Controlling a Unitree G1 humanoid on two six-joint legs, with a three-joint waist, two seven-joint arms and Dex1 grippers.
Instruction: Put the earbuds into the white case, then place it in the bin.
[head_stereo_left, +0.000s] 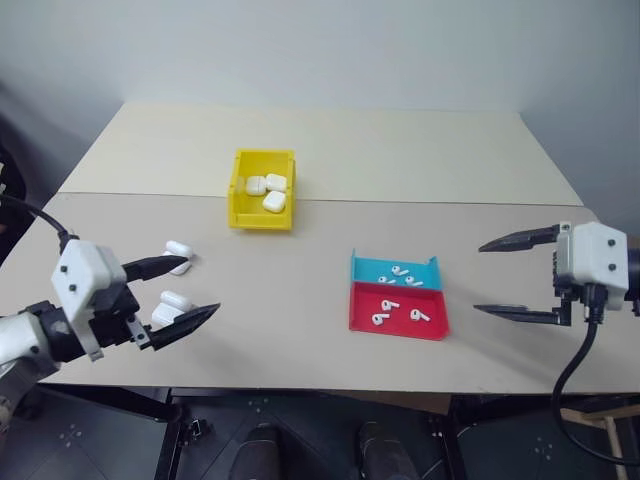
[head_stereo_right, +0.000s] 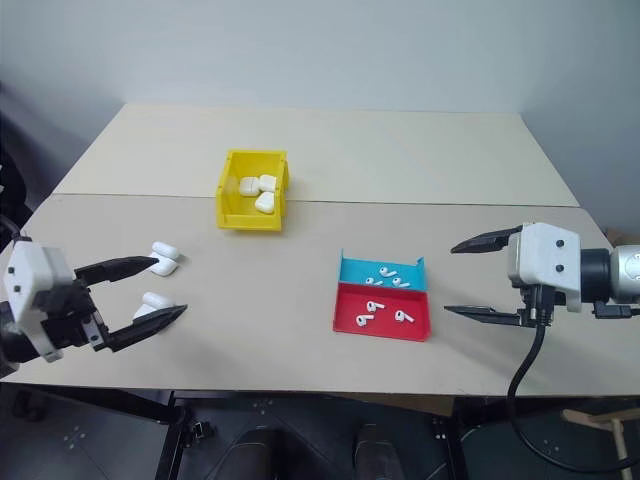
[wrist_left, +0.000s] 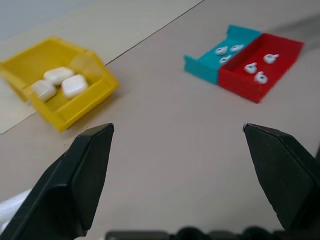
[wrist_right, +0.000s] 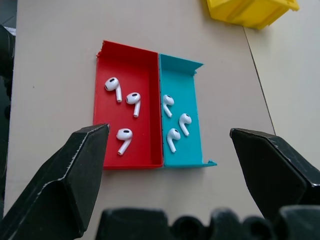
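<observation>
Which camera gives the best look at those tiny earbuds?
The right wrist view: the earbuds lie close below, three in the red tray, three in the blue tray. The eye views and left wrist view show small specks.

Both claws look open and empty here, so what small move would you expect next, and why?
Probably the left claw lowers onto the nearer white case lying on the table just beside its tips. Three cases already sit in the yellow bin, two remain on the table by this claw, and earbuds still lie in the red tray and blue tray under the open right claw.
</observation>
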